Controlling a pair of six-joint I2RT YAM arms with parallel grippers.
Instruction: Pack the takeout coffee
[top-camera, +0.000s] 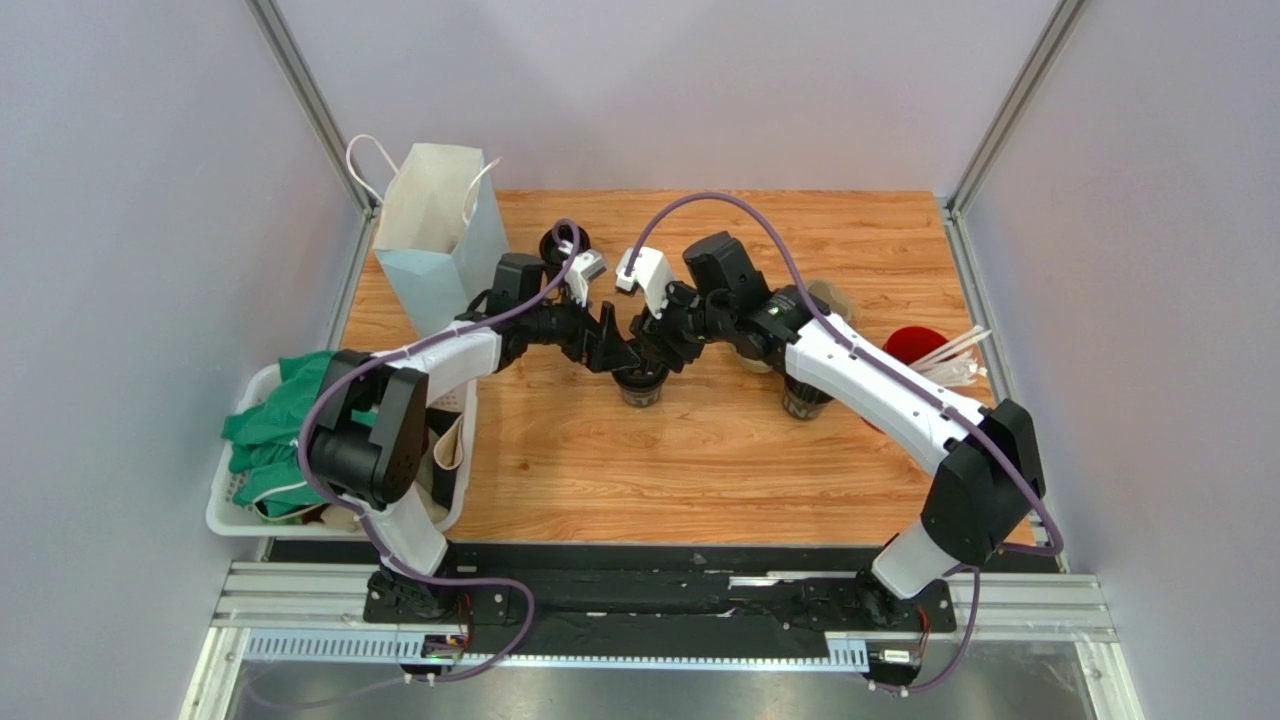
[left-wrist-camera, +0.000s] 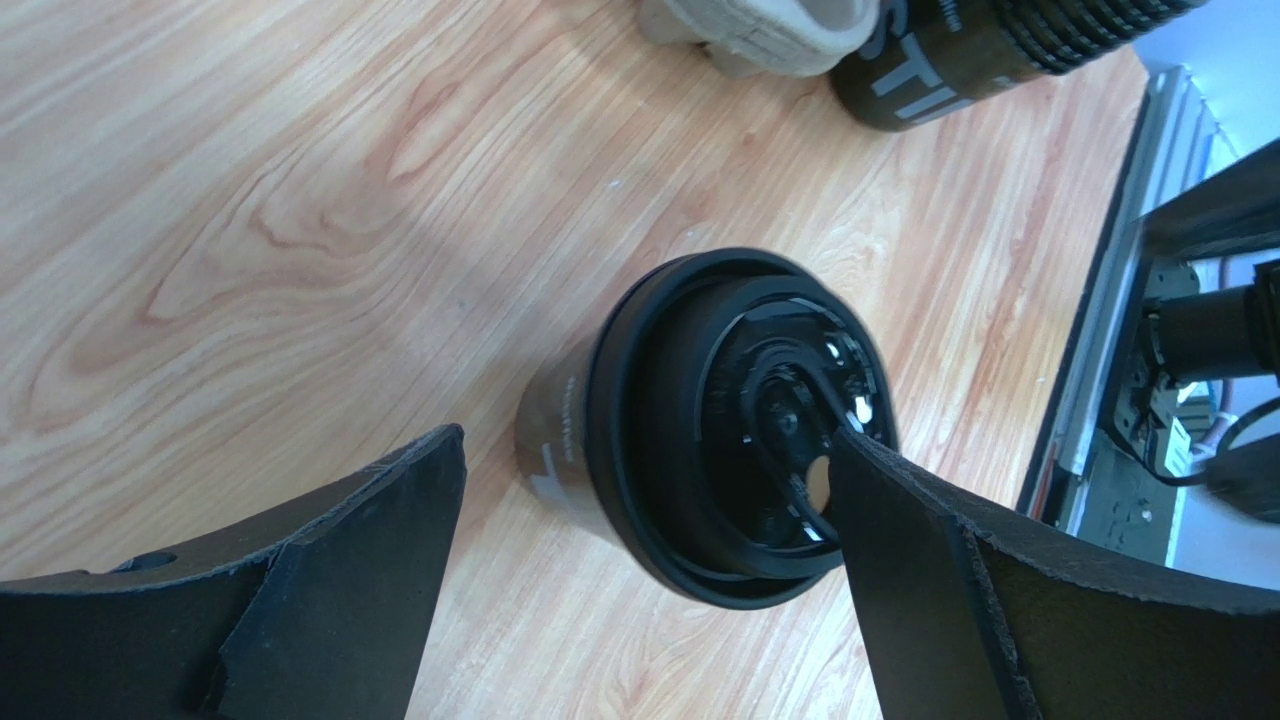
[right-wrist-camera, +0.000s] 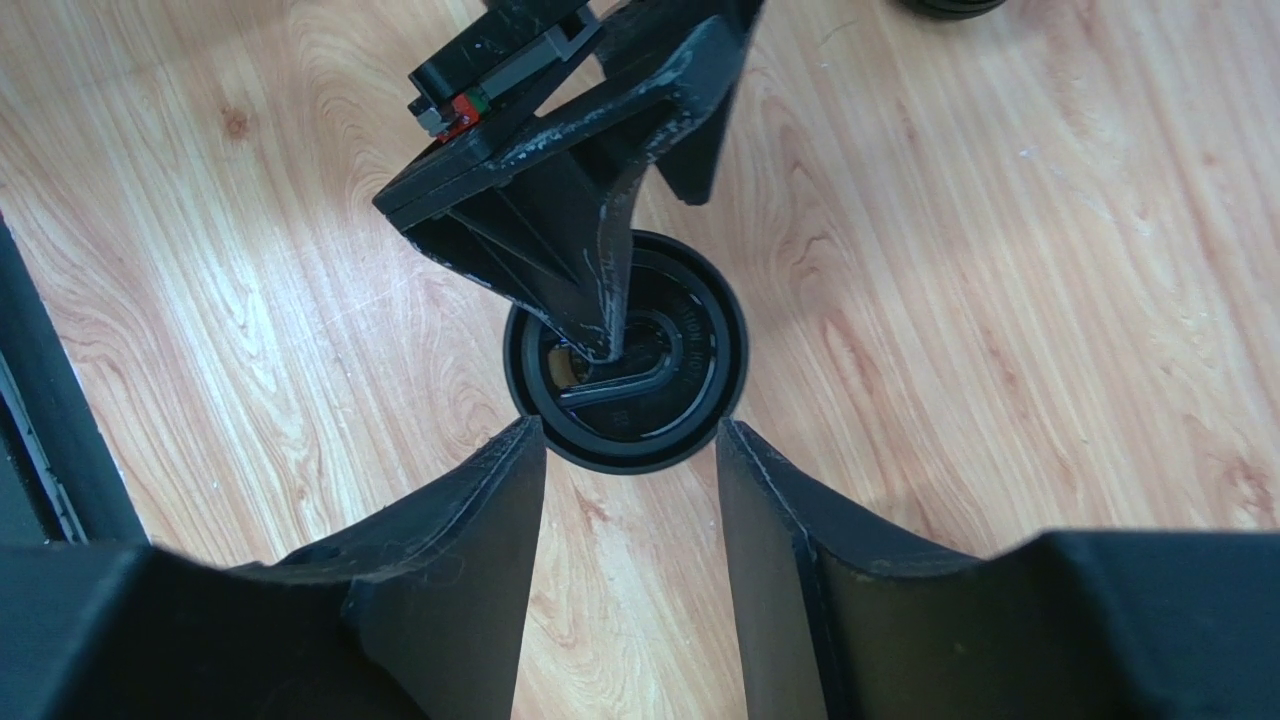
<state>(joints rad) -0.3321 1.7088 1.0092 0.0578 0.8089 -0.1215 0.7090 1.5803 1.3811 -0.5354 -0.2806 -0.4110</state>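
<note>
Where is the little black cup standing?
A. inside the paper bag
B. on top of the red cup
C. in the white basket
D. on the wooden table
D: the cup stands upright on the bare wood of the table, away from the bag and the basket.

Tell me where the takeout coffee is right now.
In the top view the takeout coffee stands upright near the middle of the wooden table, under the tips of the left tool and right tool, which converge over it.
</note>
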